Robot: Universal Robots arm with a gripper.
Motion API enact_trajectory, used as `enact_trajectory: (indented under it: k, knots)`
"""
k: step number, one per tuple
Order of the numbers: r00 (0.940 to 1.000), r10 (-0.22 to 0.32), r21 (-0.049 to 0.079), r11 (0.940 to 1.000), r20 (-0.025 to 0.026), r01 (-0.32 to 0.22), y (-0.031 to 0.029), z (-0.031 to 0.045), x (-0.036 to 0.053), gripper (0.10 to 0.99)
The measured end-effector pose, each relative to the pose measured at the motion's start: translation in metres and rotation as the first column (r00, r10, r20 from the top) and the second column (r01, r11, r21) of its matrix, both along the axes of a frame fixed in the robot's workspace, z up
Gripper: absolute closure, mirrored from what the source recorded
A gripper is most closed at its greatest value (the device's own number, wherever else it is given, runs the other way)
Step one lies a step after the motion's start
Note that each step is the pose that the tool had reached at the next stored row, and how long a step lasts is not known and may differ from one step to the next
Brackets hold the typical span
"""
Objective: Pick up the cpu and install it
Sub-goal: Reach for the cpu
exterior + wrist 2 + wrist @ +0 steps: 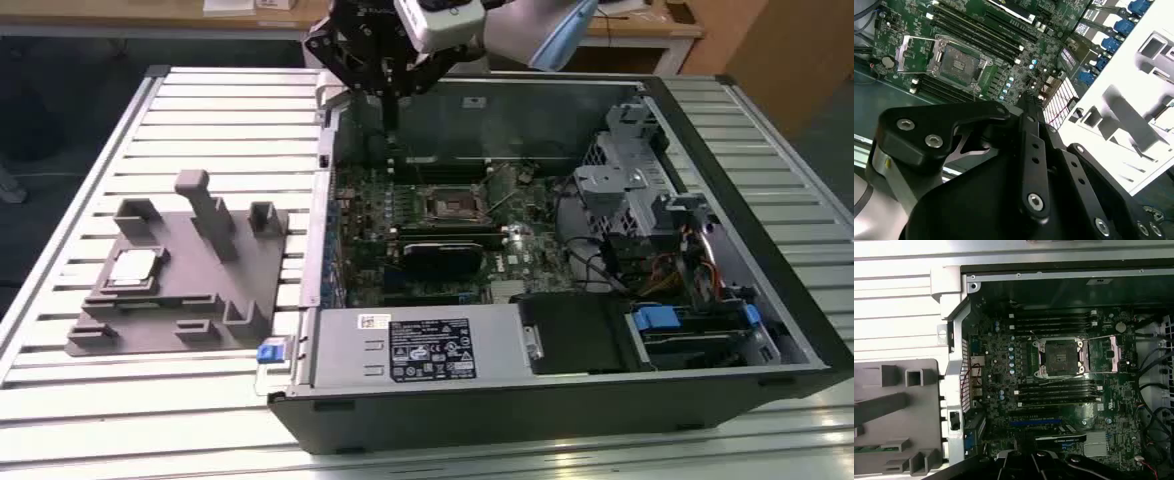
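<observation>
The cpu (pixel 134 268), a small silvery square chip, lies flat in a recess of the grey fixture (pixel 200 290) on the exterior view's left. My gripper (pixel 391 125) hangs over the far left corner of the open computer case, well away from the cpu, shut with nothing in it. In the second wrist view the gripper (pixel 1030 97) points down toward the motherboard. The dark cpu socket (pixel 447 205) sits mid-board, seen in both wrist views (pixel 956 62) (pixel 1061 357), with its metal frame swung open and nothing seated in it.
The open black case (pixel 747 330) holds the green motherboard (pixel 1004 365), memory slots (pixel 1054 322), a silver box with a white label (pixel 420 345), drive cages and blue cable clips (pixel 661 320). The slatted metal table (pixel 214 110) carries the fixture and the case.
</observation>
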State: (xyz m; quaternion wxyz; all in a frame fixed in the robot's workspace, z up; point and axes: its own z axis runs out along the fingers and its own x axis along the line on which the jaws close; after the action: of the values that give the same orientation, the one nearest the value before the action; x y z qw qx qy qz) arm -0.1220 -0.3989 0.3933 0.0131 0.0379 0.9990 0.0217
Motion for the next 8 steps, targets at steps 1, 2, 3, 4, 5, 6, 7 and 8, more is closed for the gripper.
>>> enact_trajectory:
  k: [1, 2, 3, 4, 5, 6, 7, 8]
  knots:
    - [1.0, 0.0, 0.0, 1.0, 0.0, 0.0, 0.0, 0.0, 0.0, 0.98]
    - [1.0, 0.0, 0.0, 1.0, 0.0, 0.0, 0.0, 0.0, 0.0, 0.98]
    - [1.0, 0.0, 0.0, 1.0, 0.0, 0.0, 0.0, 0.0, 0.0, 0.98]
    - [1.0, 0.0, 0.0, 1.0, 0.0, 0.0, 0.0, 0.0, 0.0, 0.98]
    - [1.0, 0.0, 0.0, 1.0, 0.0, 0.0, 0.0, 0.0, -0.0002, 0.98]
    - [1.0, 0.0, 0.0, 1.0, 0.0, 0.0, 0.0, 0.0, -0.0005, 0.98]
    - [1.0, 0.0, 0.0, 1.0, 0.0, 0.0, 0.0, 0.0, -0.0007, 0.98]
    - [1.0, 0.0, 0.0, 1.0, 0.0, 0.0, 0.0, 0.0, -0.001, 0.98]
